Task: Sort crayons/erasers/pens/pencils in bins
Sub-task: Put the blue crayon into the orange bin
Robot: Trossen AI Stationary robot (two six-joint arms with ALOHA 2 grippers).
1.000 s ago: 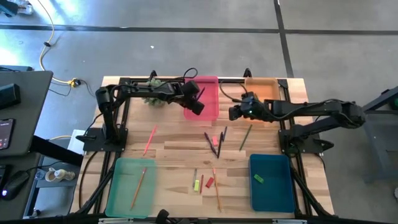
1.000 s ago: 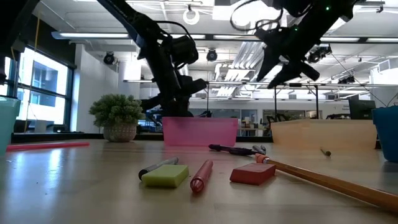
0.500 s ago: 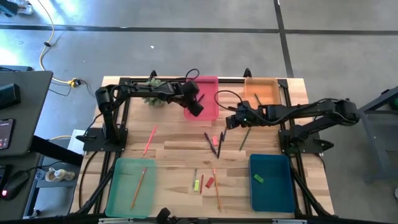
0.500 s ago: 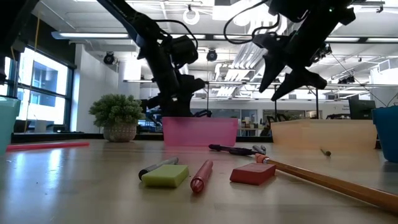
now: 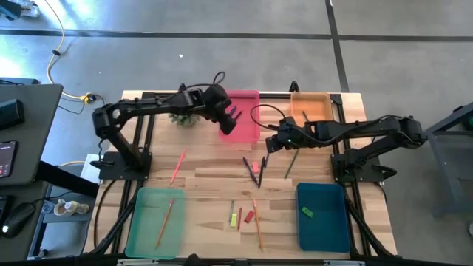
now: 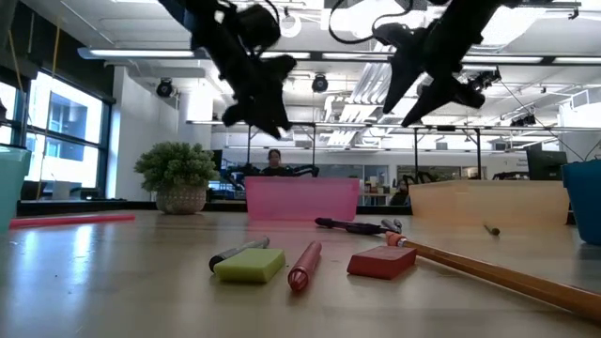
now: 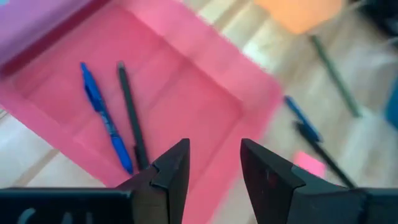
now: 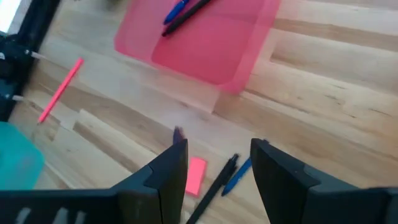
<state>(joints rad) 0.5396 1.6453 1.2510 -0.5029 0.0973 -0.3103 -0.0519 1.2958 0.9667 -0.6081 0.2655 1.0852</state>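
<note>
Seen from above: left gripper (image 5: pixel 235 118) over the pink bin (image 5: pixel 248 101) at the tabletop's far edge, fingers parted, nothing between them. Right gripper (image 5: pixel 267 142) just off that bin's near right corner, above bare wood, jaws wide and empty.

Shown by the left wrist view: a blue pen (image 7: pixel 104 124) and a black pen (image 7: pixel 130 115) lying side by side inside the pink bin, nearly parallel, long axes running slantwise to its walls. Hidden from the low view by the bin's wall (image 6: pixel 300 199); small but visible from above.

Shown by the right wrist view, close up: a pink eraser (image 8: pixel 196 175) flat on the wood, with a black pen (image 8: pixel 214 190) and a blue pen (image 8: pixel 236 176) just beside it, both slanting toward the pink bin.

From above again: loose pens (image 5: pixel 255 168) clustered mid-table, mostly pointing from near edge to far edge. A dark green crayon (image 5: pixel 292 162) tilted toward the orange bin (image 5: pixel 311 106) at the far right corner. A pink pencil (image 5: pixel 178 165) slanting on the left half, well apart from the rest. An orange pencil (image 5: pixel 164 222) inside the pale green bin (image 5: pixel 156 221) at the near left corner, along its length. A green eraser (image 5: pixel 307 213) in the dark blue bin (image 5: pixel 323 216), near right.

Low view: yellow-green eraser (image 6: pixel 250 267) and red eraser (image 6: pixel 382 262) close to the near edge. Open wood between the pink pencil and the central cluster.
</note>
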